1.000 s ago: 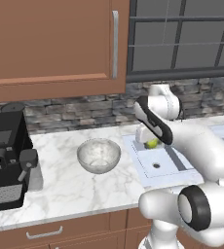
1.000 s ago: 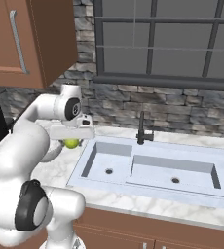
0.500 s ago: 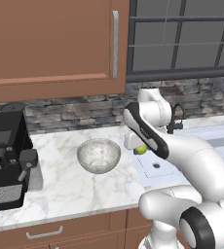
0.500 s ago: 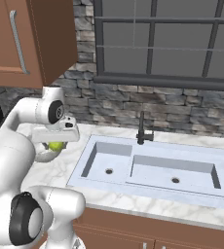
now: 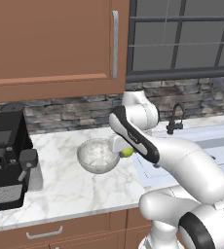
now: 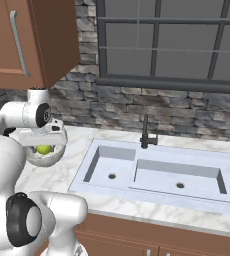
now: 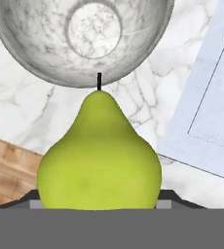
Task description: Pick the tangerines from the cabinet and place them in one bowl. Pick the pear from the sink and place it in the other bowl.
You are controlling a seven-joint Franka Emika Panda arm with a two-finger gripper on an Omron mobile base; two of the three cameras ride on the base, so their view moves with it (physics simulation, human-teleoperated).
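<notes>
Yellow-green pear [image 7: 99,154], smooth and likely slippery, sits pinched at its fat belly by the gripper [image 5: 125,152], centre frame, beside the glassy bowl [image 5: 98,156] at centre-left

A black coffee machine [image 5: 9,158] stands on the white marbled counter [image 5: 60,187] at the far left, against the grey stone backsplash [image 5: 65,113]. To the right, a pale double-basin sink [image 6: 157,172] is set into the counter, with a dark curved faucet [image 6: 146,134] at its far edge. Above the faucet is a dark-framed window [image 6: 172,45]. Below the counter's near edge run brown drawer fronts with a metal handle [image 5: 43,233].
</notes>
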